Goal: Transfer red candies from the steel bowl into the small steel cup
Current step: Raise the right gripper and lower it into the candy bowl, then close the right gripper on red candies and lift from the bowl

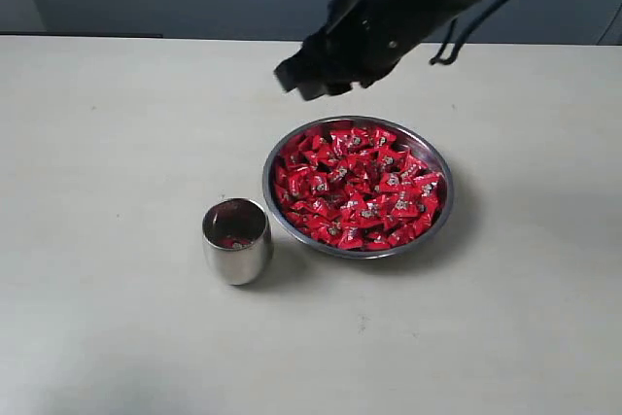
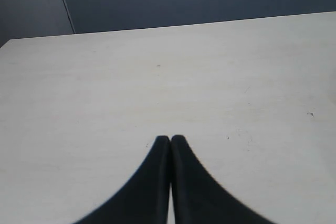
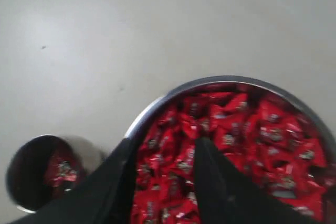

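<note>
1. Spread and empty on the right gripper (image 3: 165, 142), hovering over the bowl (image 1: 268, 178); pressed together on the left gripper (image 2: 170, 139) above bare table (image 1: 117, 123)
2. Could pinch several candies (image 1: 360, 187) at once, or flick slippery wrappers over the thin rim, plunging into that packed heap
3. Glossy red, heaped mid-table; a few already in the cup (image 1: 236, 252) just beside

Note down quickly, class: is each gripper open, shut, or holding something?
Left gripper: shut, empty.
Right gripper: open, empty, over the bowl of candies.
</note>
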Available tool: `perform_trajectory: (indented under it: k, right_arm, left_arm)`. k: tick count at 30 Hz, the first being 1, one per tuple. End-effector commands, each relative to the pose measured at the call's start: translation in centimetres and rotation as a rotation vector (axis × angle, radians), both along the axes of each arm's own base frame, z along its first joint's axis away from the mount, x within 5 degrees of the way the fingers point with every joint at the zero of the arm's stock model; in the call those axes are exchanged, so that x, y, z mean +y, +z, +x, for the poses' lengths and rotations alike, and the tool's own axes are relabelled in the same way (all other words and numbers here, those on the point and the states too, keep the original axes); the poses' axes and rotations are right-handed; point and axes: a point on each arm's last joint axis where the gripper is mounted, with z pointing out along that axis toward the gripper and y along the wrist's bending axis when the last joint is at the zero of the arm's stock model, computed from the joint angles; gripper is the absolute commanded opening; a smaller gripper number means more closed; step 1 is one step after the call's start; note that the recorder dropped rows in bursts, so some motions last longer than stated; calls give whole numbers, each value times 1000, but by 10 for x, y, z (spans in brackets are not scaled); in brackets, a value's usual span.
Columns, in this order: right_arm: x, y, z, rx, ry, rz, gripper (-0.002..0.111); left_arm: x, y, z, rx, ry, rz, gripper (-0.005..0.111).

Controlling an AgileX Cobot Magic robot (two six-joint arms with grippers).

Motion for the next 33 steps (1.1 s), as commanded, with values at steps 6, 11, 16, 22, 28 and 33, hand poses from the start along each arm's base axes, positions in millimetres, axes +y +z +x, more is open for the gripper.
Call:
perform_trajectory:
  k: [6, 11, 16, 22, 28, 33]
  right_arm:
    - [-61, -15, 28, 68, -194, -55, 36]
    - [-60, -48, 25, 162, -215, -70, 36]
    - [-56, -82, 24, 302, -230, -94, 36]
    - [-34, -108, 13, 352, -161, -145, 36]
    - [-19, -124, 3, 345, -89, -207, 36]
    - [-20, -127, 3, 338, -84, -233, 36]
  left_arm:
    - [0, 0, 0, -12, -5, 1, 0]
    - [0, 0, 0, -12, -5, 1, 0]
    - [0, 0, 0, -12, -5, 1, 0]
    - [0, 0, 0, -12, -5, 1, 0]
    - [0, 0, 0, -12, -5, 1, 0]
    - [0, 0, 0, -12, -5, 1, 0]
